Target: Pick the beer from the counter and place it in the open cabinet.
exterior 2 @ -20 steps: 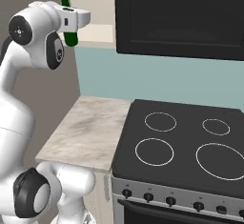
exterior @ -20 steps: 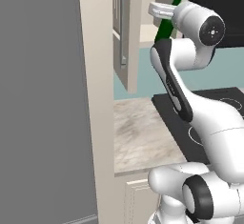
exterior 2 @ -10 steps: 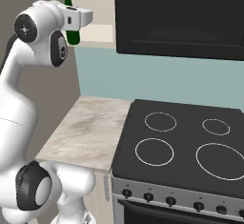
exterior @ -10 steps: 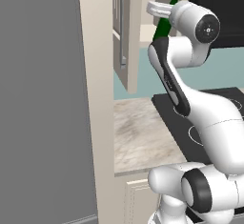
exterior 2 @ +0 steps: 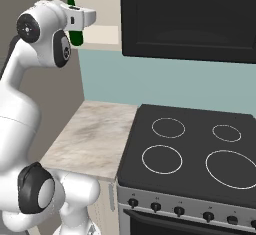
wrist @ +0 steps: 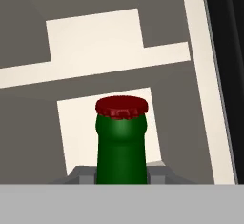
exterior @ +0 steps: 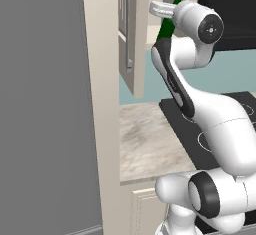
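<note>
The beer (exterior: 167, 28) is a dark green bottle with a red cap, held upright high above the counter (exterior: 145, 139). My gripper (exterior: 168, 21) is shut on its body, just in front of the open cabinet (exterior: 127, 49). From the right base, the beer (exterior 2: 76, 37) hangs below the white hand, and my gripper (exterior 2: 77, 29) is level with the open cabinet's pale shelf (exterior 2: 104, 35). In the hand view the beer's neck and cap (wrist: 121, 142) rise between my gripper's tips (wrist: 121, 174), with cabinet panels behind.
A black stovetop (exterior 2: 190, 149) with ring burners adjoins the counter (exterior 2: 92, 139) on the right. A black microwave (exterior 2: 190, 19) hangs above it. The tall grey fridge (exterior: 40, 104) stands at the left. The cabinet door's silver handle (exterior: 130, 26) is near the hand.
The hand with the beer has shifted a little toward the cabinet opening. The grip stays the same.
</note>
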Robot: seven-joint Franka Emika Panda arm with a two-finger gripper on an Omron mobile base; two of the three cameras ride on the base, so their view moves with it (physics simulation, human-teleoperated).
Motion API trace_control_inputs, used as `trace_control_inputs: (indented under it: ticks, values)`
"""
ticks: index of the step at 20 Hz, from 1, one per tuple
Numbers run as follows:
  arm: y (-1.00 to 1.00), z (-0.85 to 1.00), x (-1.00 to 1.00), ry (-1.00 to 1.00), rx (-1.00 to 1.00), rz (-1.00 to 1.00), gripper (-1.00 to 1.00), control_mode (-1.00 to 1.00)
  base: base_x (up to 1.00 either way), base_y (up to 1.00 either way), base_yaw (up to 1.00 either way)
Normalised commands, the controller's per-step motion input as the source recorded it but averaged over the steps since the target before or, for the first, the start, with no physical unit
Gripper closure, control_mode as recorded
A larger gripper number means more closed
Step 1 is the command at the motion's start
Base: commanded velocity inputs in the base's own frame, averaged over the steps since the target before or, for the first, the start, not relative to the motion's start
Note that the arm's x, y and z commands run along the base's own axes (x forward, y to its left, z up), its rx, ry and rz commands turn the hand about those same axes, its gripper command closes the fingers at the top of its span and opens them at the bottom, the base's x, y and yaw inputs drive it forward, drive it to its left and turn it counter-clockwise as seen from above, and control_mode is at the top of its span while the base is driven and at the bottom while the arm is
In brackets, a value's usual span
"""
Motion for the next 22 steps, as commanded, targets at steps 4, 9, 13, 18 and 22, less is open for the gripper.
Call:
trace_control_inputs:
  ticks: [4, 9, 13, 18, 22]
  values:
    - [0.14, 0.0, 0.05, 0.0, 0.0, 0.0, 1.0, -1.0, 0.0, 0.0, 0.0]
    - [0.01, 0.0, 0.04, 0.0, 0.0, 0.0, 1.0, -1.0, 0.0, 0.0, 0.0]
    - [0.0, 0.0, 0.12, 0.0, 0.0, 0.0, 1.0, -1.0, 0.0, 0.0, 0.0]
    - [0.0, 0.0, 0.19, 0.0, 0.0, 0.02, 1.0, -1.0, 0.0, 0.0, 0.0]
    - [0.0, 0.0, 0.19, 0.0, 0.0, 0.04, 1.0, -1.0, 0.0, 0.0, 0.0]
